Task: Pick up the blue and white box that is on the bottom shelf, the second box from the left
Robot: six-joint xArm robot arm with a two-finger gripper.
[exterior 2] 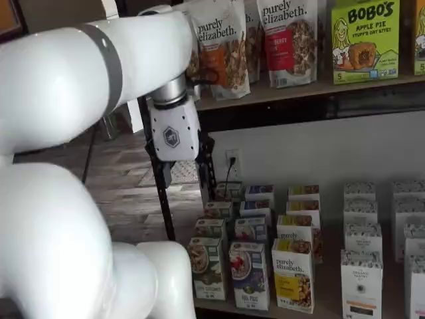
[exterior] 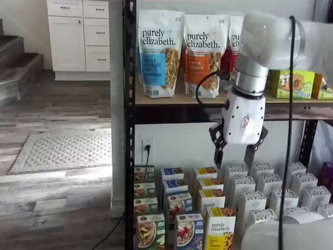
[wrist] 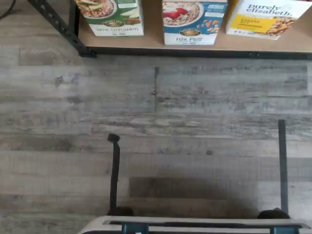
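Observation:
The blue and white box stands upright at the front of the bottom shelf, between a green-fronted carton and a yellow-fronted carton. It shows in both shelf views and in the wrist view. More cartons of each kind stand in rows behind them. My gripper hangs in front of the rack, well above the box and slightly to its right. It is open and empty, with a plain gap between its black fingers. Its white body also shows in a shelf view.
Granola bags stand on the tan upper board above my gripper. Several white cartons fill the shelf to the right. A black rack post stands at the left, with a wall outlet and cord behind it.

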